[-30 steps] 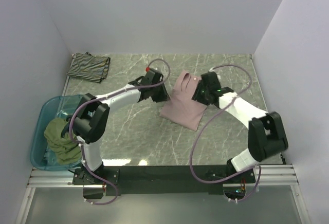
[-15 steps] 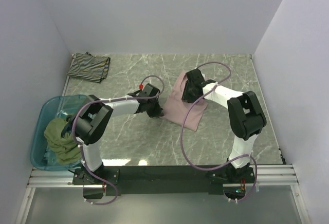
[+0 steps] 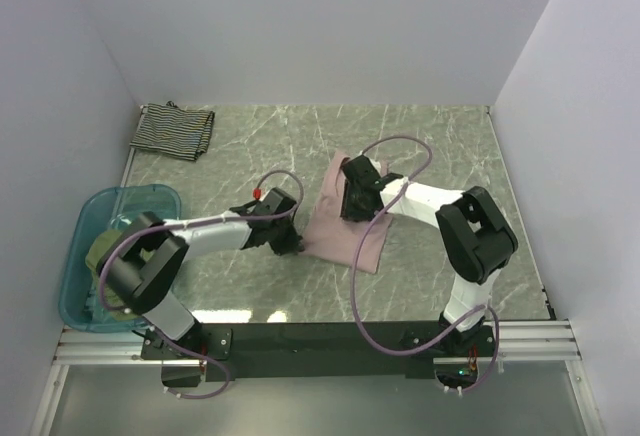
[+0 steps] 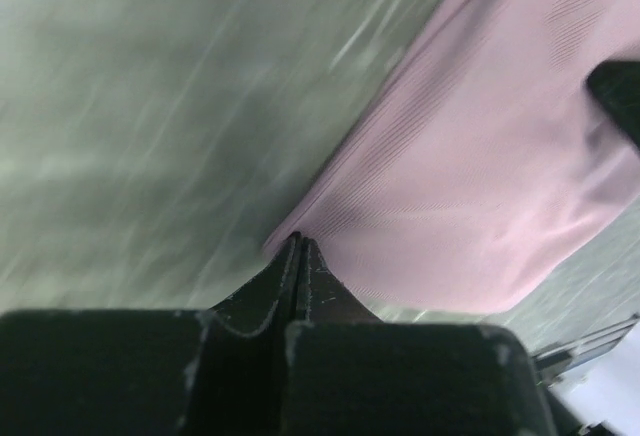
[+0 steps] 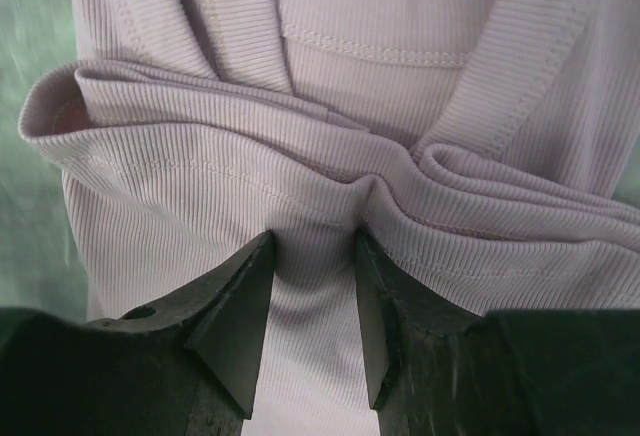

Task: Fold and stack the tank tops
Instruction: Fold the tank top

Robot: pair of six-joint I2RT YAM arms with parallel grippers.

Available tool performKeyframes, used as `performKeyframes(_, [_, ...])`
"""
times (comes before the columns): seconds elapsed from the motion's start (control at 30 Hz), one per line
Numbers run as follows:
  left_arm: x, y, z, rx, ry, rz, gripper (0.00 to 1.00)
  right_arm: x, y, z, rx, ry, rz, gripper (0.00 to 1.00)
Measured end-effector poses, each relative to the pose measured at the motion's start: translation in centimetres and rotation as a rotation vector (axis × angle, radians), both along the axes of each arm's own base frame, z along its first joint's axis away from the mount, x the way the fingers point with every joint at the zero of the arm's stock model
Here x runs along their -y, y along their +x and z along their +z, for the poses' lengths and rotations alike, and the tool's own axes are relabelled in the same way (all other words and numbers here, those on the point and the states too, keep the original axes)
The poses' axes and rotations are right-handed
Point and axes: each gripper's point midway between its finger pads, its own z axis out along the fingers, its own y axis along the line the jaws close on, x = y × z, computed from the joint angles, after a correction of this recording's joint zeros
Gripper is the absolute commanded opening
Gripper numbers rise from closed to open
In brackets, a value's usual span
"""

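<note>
My two arms meet over the middle of the green marbled table (image 3: 430, 146), boxed in by pale walls on the left (image 3: 60, 106), at the back (image 3: 320, 36) and on the right (image 3: 580, 136). Bare table lies open along the back edge and to the right of the work, and a wide strip runs between my left arm and the far left corner.

In that corner, close to the left wall, the black-and-white striped tank top (image 3: 173, 131) lies folded. At the near left edge sits the translucent blue tub (image 3: 130, 191), with the olive-green tank top (image 3: 98, 253) bunched inside, partly behind my left elbow.

The dusty pink tank top (image 3: 340, 236) lies flat at the table's centre, well apart from both.

My left gripper (image 3: 296, 247) is low on the table at the garment's near left corner. In the left wrist view its fingers are pressed tight together (image 4: 298, 248), tips touching the very corner of the pink cloth (image 4: 480, 176). I cannot tell whether any fabric is caught between them.

My right gripper (image 3: 350, 206) sits on top of the garment, toward its far end. In the right wrist view its fingers (image 5: 314, 238) stand partway apart and are clamped on a thick gathered fold of the ribbed pink cloth (image 5: 330, 86), which puckers into ridges just ahead of the tips, with the stitched neckline beyond.
</note>
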Motion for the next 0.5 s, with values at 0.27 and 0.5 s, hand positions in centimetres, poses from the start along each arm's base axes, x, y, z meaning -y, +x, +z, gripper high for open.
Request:
performKeyframes(0.27, [-2.3,-6.2,-0.4,-0.054,0.069,-0.053,0.02,-0.8,-2.4,0.1,-0.009,-0.033,0.071,0.46])
performKeyframes(0.5, [-2.6,-7.3,0.4,-0.055,0.129,-0.096,0.13,-2.4,0.2,1.2,0.005,-0.057,0.115,0.48])
